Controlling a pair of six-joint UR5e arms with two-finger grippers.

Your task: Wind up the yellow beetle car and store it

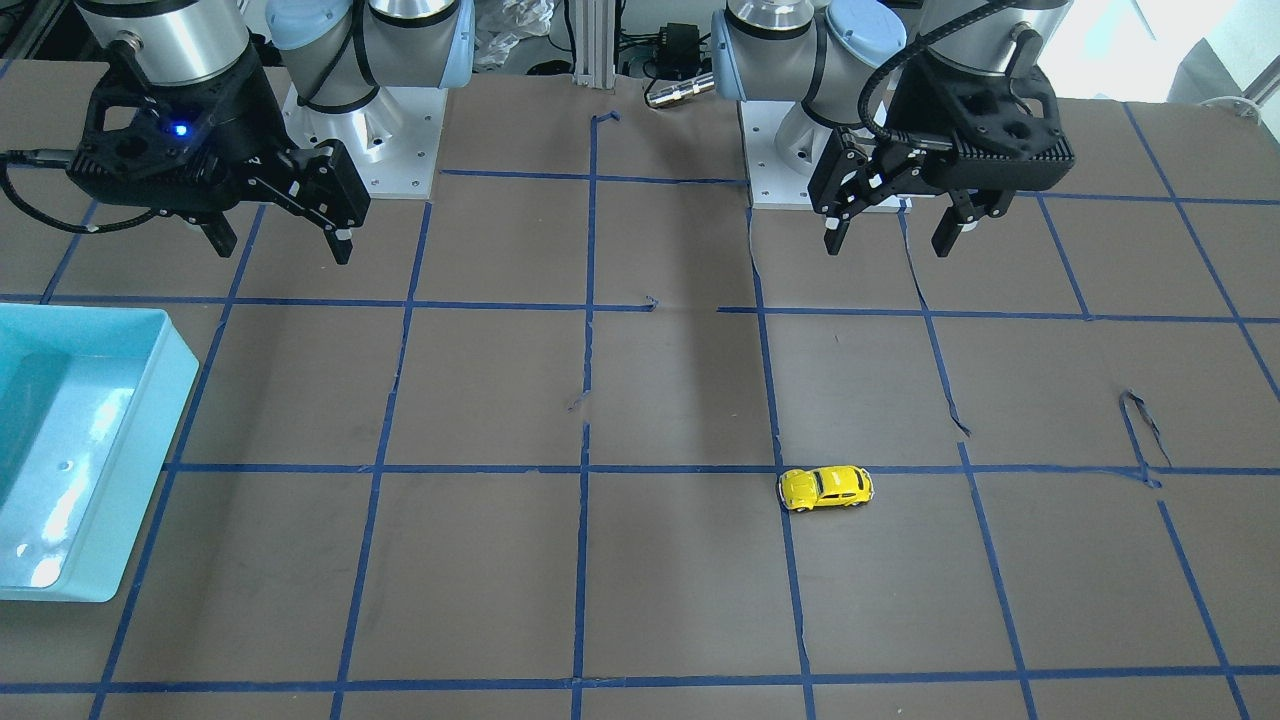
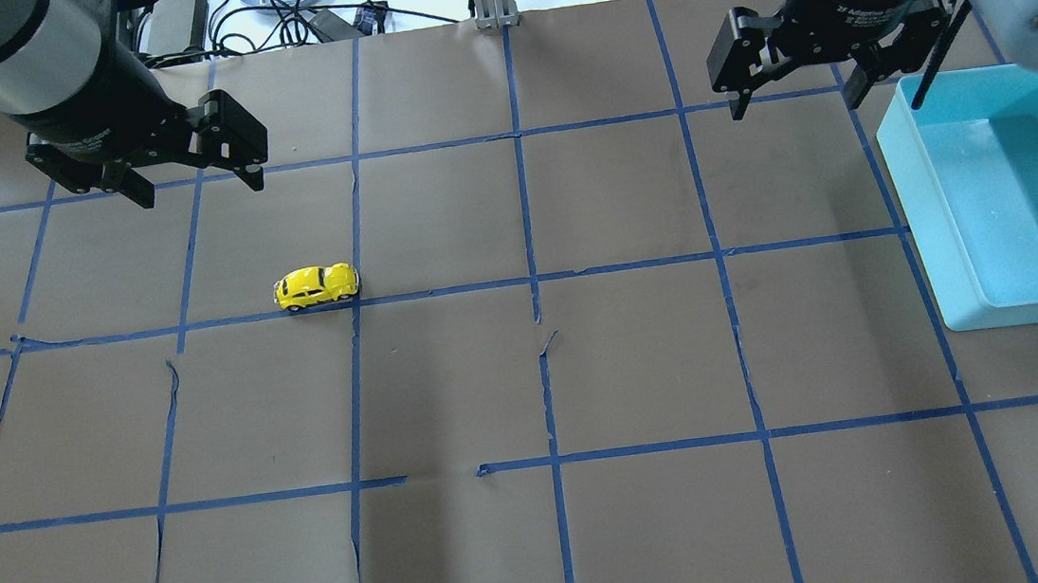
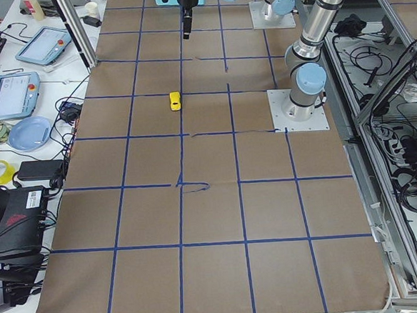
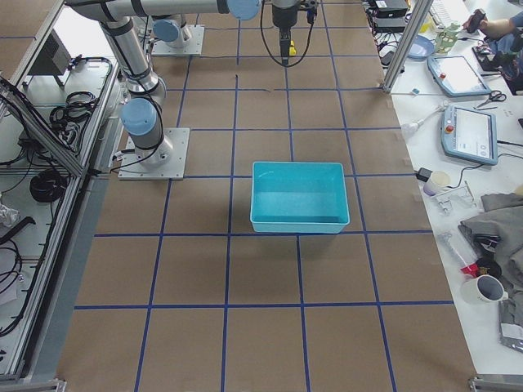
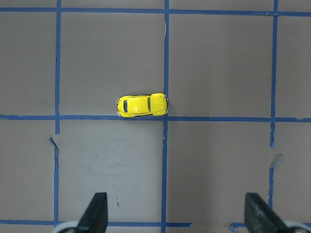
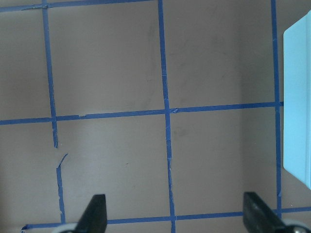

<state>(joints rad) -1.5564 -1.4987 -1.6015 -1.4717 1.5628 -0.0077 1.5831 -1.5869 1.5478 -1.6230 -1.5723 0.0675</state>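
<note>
The yellow beetle car (image 1: 826,487) sits alone on the brown table, beside a blue tape line. It also shows in the overhead view (image 2: 317,286), the exterior left view (image 3: 175,101) and the left wrist view (image 5: 142,105). My left gripper (image 2: 199,184) hangs open and empty above the table, short of the car on the robot's side. In the left wrist view the car lies well ahead of the gripper (image 5: 176,216). My right gripper (image 2: 794,98) is open and empty, far from the car, next to the teal bin.
An empty teal bin (image 2: 912,201) stands on the robot's right side of the table; it also shows in the front-facing view (image 1: 120,440), the exterior right view (image 4: 298,222) and the right wrist view (image 6: 297,97). Blue tape lines grid the brown table cover. Both arm bases stand at the robot's edge.
</note>
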